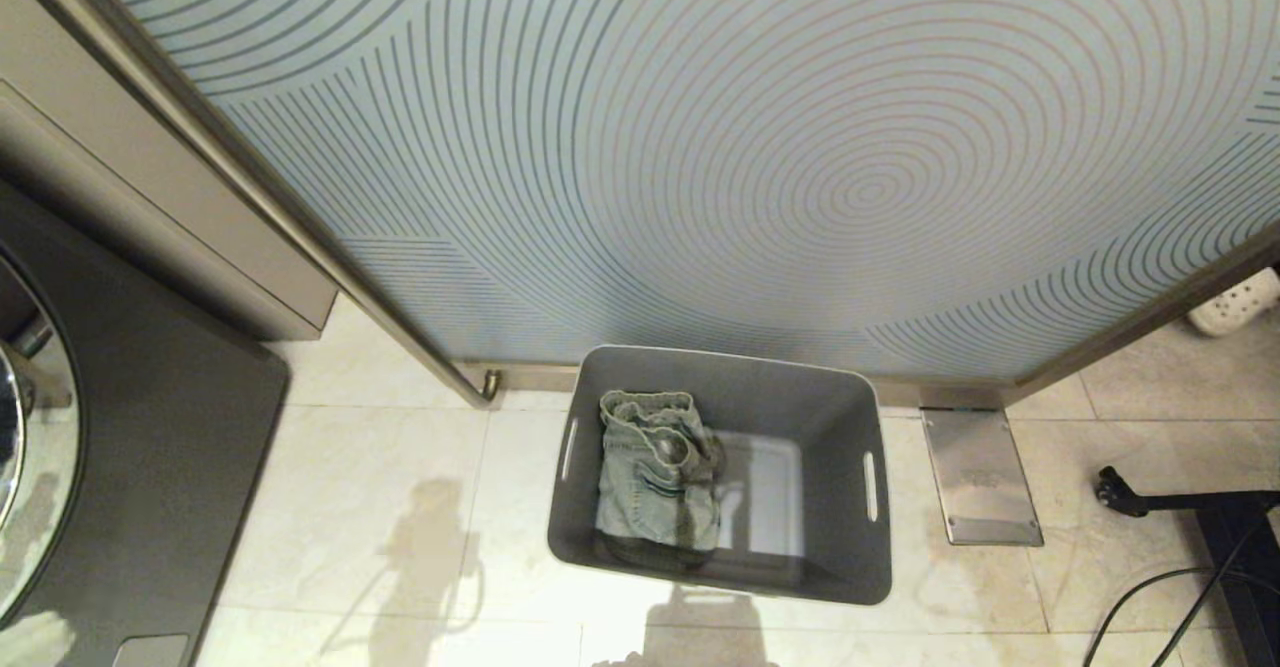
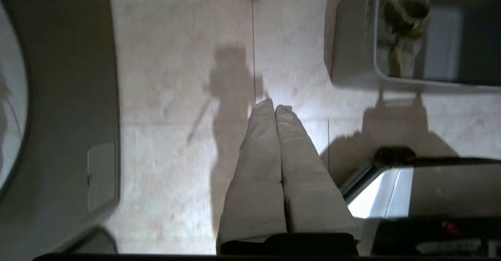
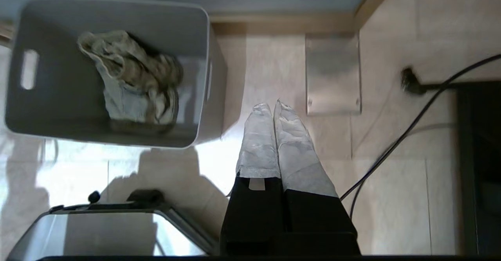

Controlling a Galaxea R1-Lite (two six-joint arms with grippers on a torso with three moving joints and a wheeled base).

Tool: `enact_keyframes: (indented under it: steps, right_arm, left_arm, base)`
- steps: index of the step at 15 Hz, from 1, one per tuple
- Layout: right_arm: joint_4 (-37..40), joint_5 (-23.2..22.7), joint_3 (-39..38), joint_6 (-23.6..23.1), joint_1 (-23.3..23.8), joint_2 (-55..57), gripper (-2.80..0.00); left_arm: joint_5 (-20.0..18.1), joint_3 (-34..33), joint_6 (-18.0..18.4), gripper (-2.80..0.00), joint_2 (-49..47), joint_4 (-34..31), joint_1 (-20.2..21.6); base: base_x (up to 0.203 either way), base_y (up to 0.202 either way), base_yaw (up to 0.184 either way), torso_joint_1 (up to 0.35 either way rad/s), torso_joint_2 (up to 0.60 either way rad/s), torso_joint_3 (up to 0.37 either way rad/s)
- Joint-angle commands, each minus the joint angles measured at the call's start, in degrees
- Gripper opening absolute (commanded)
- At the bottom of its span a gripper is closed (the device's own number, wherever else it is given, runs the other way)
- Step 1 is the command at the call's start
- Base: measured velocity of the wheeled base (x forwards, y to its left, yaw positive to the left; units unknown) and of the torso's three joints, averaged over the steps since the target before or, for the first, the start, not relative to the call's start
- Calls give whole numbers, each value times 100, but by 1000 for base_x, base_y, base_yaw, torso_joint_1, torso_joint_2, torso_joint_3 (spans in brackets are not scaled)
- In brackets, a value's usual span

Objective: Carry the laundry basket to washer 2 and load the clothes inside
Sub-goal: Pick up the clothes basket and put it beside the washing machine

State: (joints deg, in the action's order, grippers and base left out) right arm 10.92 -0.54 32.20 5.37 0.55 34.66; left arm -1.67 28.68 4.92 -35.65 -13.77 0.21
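The grey laundry basket (image 1: 840,447) stands on the tiled floor against a patterned panel. The clothes (image 1: 655,472), a crumpled pale denim piece, lie in its left half. Neither gripper shows in the head view. In the left wrist view my left gripper (image 2: 274,106) hangs shut and empty over bare floor, apart from the laundry basket (image 2: 350,49) and its clothes (image 2: 403,14). My right gripper (image 3: 273,106) is also shut and empty, beside the laundry basket (image 3: 62,96) with the clothes (image 3: 133,81). A dark washer front (image 1: 150,447) with a round door is at the left; its number does not show.
A blue-grey panel with ring lines (image 1: 800,147) rises behind the basket. A metal floor plate (image 1: 980,477) lies right of it. Further right are a black wheeled stand (image 1: 1200,507) and a cable (image 3: 411,128). The corner of my base (image 3: 109,229) shows below the basket.
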Motion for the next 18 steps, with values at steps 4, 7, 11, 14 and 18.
enact_keyframes:
  steps: [4,7,11,14,18]
  right_arm:
    - [-1166,-14,707,366,-54,3634,-280]
    - [-1964,-14,618,819,-246,4679,-280]
    - [-2313,54,385,1306,-607,4866,-280]
    - [-2348,46,376,1326,-609,5039,-280]
    - [-2586,54,400,1326,-635,5271,-280]
  left_arm:
    - [84,728,-31,-280,-4260,1017,-228]
    - [62,860,-68,-280,-5310,1587,-784]
    - [-403,724,-174,-280,-5351,1614,-1286]
    - [-436,663,-475,-280,-5147,1414,-1701]
    - [-433,815,-1358,-280,-5392,1498,-2462]
  base:
    - [0,0,0,0,0,0]
    - [0,0,0,0,0,0]
    - [0,0,0,0,0,0]
    - [0,0,0,0,0,0]
    - [0,0,0,0,0,0]
